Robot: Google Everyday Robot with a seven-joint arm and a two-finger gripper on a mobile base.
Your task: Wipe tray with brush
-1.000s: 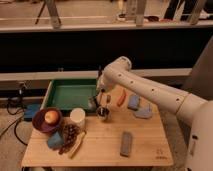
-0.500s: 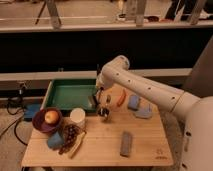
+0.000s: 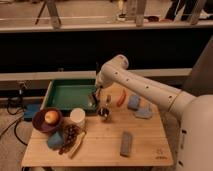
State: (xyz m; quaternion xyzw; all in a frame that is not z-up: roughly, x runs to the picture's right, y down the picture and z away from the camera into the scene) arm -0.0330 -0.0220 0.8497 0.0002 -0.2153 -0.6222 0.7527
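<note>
No legible writing — gripper hangs at tray edge.

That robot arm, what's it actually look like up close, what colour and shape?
The arm is smooth and white, built of thick rounded tube-like segments with a bulging rounded joint at its bend. It narrows down to a small dark gripper at the green tray's right edge. No cables show.

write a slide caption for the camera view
Gripper at the right rim of the green tray, metal ladle just beyond on the table.
</note>
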